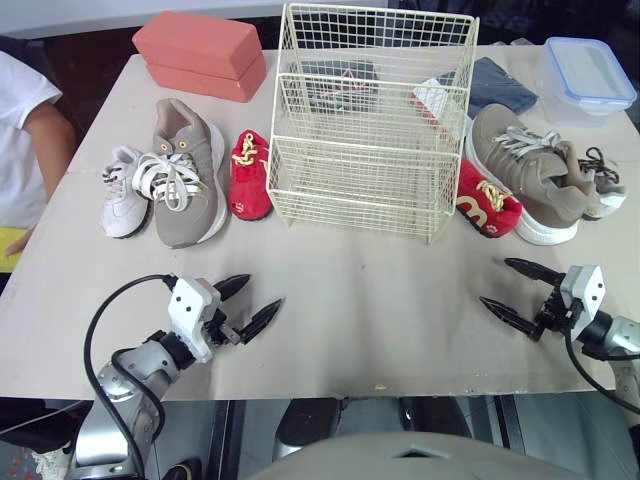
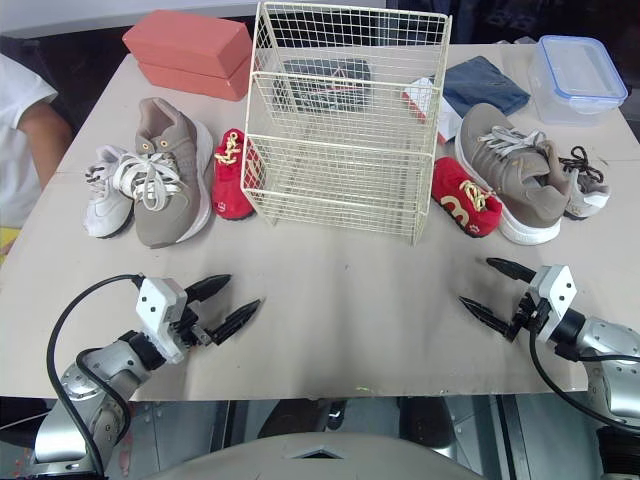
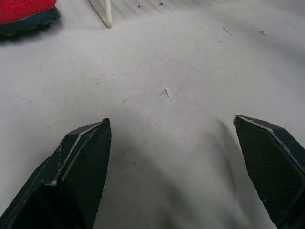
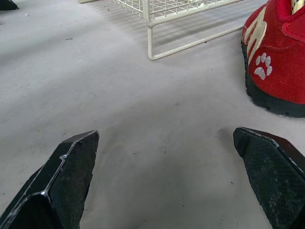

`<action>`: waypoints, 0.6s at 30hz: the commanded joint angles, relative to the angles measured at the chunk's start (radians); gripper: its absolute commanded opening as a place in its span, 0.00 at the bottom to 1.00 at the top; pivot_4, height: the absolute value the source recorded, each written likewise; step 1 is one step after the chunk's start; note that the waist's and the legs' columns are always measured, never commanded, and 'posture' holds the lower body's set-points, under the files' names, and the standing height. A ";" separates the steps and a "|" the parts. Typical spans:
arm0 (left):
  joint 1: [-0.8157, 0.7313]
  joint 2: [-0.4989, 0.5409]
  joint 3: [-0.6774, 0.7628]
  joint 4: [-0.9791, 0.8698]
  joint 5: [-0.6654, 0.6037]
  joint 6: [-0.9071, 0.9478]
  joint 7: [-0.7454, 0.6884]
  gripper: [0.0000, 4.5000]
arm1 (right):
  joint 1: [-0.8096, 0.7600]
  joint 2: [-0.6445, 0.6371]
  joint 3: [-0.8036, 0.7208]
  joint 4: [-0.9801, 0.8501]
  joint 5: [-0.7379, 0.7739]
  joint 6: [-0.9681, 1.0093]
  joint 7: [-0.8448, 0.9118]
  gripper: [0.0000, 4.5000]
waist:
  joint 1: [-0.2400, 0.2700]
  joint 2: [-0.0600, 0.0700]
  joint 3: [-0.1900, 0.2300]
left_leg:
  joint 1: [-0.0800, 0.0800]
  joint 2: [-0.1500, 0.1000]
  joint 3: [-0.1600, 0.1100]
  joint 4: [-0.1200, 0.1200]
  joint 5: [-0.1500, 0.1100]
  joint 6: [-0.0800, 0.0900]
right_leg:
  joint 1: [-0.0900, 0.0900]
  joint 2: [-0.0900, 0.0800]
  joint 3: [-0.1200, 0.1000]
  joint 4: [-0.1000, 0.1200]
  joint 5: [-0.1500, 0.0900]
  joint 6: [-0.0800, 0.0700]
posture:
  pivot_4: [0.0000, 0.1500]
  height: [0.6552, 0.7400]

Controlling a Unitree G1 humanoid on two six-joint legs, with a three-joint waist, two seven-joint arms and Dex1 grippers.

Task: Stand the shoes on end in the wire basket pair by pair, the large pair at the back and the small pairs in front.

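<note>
A pale wire basket (image 1: 375,120) stood upright on the middle far part of a beige table (image 1: 380,320), its open top facing up. All 6 shoes lay flat on their soles on the table beside it, 3 on each side. On the robot's left, a large taupe shoe (image 1: 187,170) lay with its long axis running far to near, heel away and toe toward the robot. A small white shoe (image 1: 122,192) touched its outer side, lined up the same way. A small red shoe (image 1: 250,175) lay between the taupe one and the basket, its yellow laces at the far end. On the right, a second red shoe (image 1: 487,205) lay diagonally just beside the basket's near corner. A second taupe shoe (image 1: 530,170) lay diagonally against it, toe toward the far side. A small pale shoe with dark laces (image 1: 600,185) was partly hidden behind it. The left gripper (image 1: 262,292) and the right gripper (image 1: 496,281) hovered low over bare tabletop near the front edge, fingers spread wide, holding nothing. 2 pink boxes (image 1: 200,55), a blue-lidded plastic container (image 1: 583,75) and a folded dark cloth (image 1: 497,85) sat at the far edge. A person's arm (image 1: 40,140) showed at the left.
</note>
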 commanded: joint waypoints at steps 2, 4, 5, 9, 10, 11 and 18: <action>-0.002 0.006 -0.004 0.000 -0.007 -0.007 -0.018 0.99 | 0.005 -0.004 -0.028 -0.023 0.022 -0.020 0.000 1.00 | 0.000 0.000 0.000 | 0.000 0.000 0.000 0.000 0.000 0.000 | 0.000 0.000 0.000 0.000 0.000 0.000 | 1.00 1.00; -0.003 0.006 -0.002 0.001 -0.011 -0.007 -0.023 0.99 | 0.004 -0.004 -0.025 -0.024 0.022 -0.019 -0.001 1.00 | 0.000 0.000 0.000 | 0.000 0.000 0.000 0.000 0.000 0.000 | 0.000 0.000 0.000 0.000 0.000 0.000 | 1.00 1.00; -0.002 0.006 0.000 0.001 -0.010 -0.009 -0.025 0.99 | 0.004 -0.004 -0.024 -0.024 0.021 -0.018 -0.001 1.00 | 0.000 0.000 0.000 | 0.000 0.000 0.000 0.000 0.000 0.000 | 0.000 0.000 0.000 0.000 0.000 0.000 | 1.00 1.00; -0.004 0.006 0.002 0.005 -0.004 -0.013 -0.028 0.99 | 0.000 -0.004 -0.021 -0.024 0.021 -0.017 0.000 1.00 | 0.000 0.000 0.000 | 0.000 0.000 0.000 0.000 0.000 0.000 | 0.000 0.000 0.000 0.000 0.000 0.000 | 1.00 1.00; -0.007 0.006 0.001 0.005 -0.002 -0.014 -0.029 0.99 | -0.002 -0.004 -0.020 -0.024 0.021 -0.017 -0.001 1.00 | 0.000 0.000 0.000 | 0.000 0.000 0.000 0.000 0.000 0.000 | 0.000 0.000 0.000 0.000 0.000 0.000 | 1.00 1.00; -0.008 0.007 0.001 0.004 -0.001 -0.015 -0.029 0.99 | -0.003 -0.004 -0.020 -0.025 0.021 -0.016 0.000 1.00 | 0.000 0.000 0.000 | 0.000 0.000 0.000 0.000 0.000 0.000 | 0.000 0.000 0.000 0.000 0.000 0.000 | 1.00 1.00; -0.015 0.014 0.003 0.014 0.004 -0.018 -0.042 0.99 | -0.019 -0.001 -0.016 -0.018 0.016 -0.021 -0.004 1.00 | -0.001 0.000 0.000 | 0.000 0.000 0.000 0.000 0.000 0.000 | 0.000 0.000 0.000 0.000 0.000 0.000 | 1.00 1.00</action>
